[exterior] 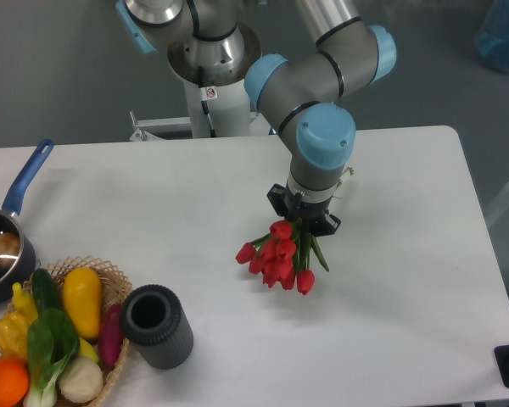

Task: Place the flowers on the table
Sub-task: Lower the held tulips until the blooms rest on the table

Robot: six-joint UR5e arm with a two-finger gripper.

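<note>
The flowers [276,257], a bunch of red tulips with green stems, hang blossoms down and to the left under my gripper [304,222], near the middle of the white table [153,203]. The gripper points down and is shut on the green stems; its fingers are mostly hidden behind the wrist and the stems. The blossoms are at or just above the tabletop; I cannot tell whether they touch it.
A dark grey cylindrical vase [158,326] stands at the front left. A wicker basket [110,284] of vegetables stands at the front left corner. A pot with a blue handle [8,229] is at the left edge.
</note>
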